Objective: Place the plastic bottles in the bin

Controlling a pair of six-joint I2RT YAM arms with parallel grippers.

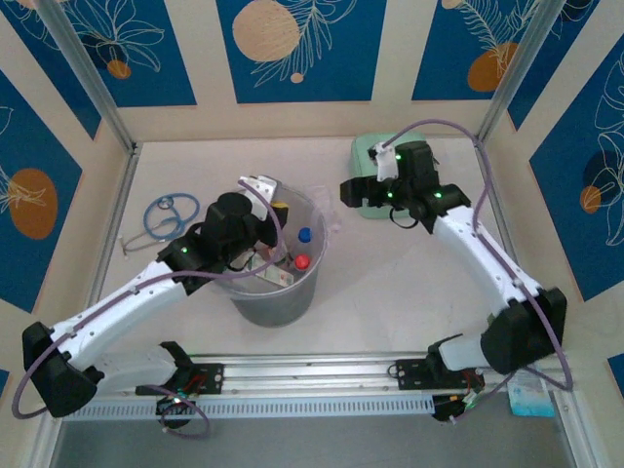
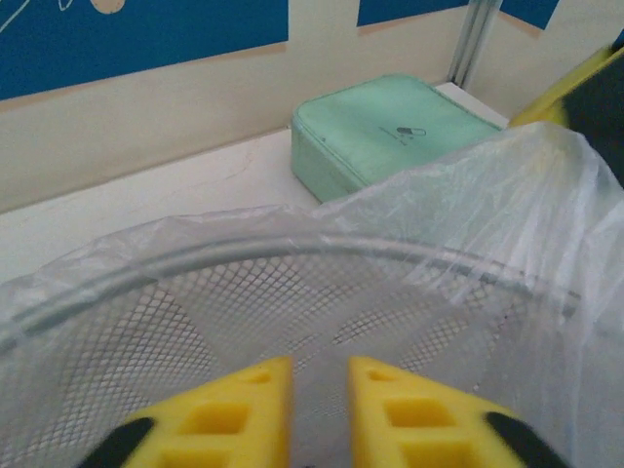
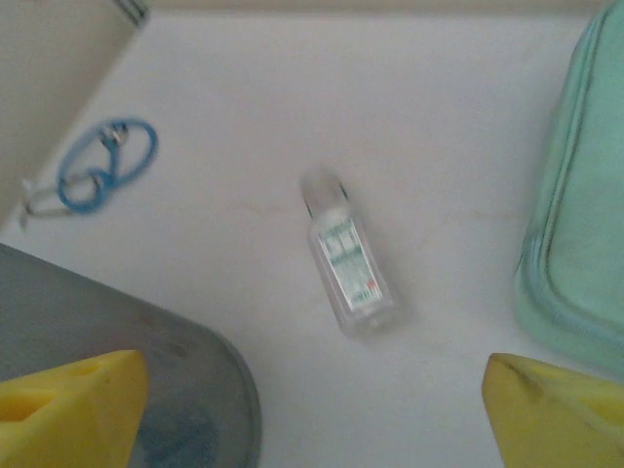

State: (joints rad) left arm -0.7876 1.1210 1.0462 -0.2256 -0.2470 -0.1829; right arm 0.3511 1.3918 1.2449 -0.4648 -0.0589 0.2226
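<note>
Our left claw [image 2: 320,414] hangs over the mouth of the bin [image 2: 292,248]. Its yellow fingers [image 2: 234,414] are drawn together with only a thin slit between them, and we can see nothing gripped there. Just ahead of it and below run the bin's mesh wall and rim, draped with a clear plastic bag [image 2: 507,195]. Beyond the rim, a little to the right, the mint-green pouch [image 2: 390,127] sits on the worktop [image 2: 146,205]. From above we see plastic bottles [image 1: 301,260] lying inside the bin, a blue cap and a red cap showing just to the right of this claw.

Our right claw [image 3: 312,414] is spread wide and holds nothing, hovering above the worktop. One loose bottle [image 3: 348,271], clear with a white and green label, lies on its side straight ahead of this claw, in line with the gap between its fingers, cap pointing away. The bin's grey wall lies under the left-hand finger, the pouch is off to the claw's right, and a blue looped tube [image 3: 102,175] lies well ahead to the left.
</note>
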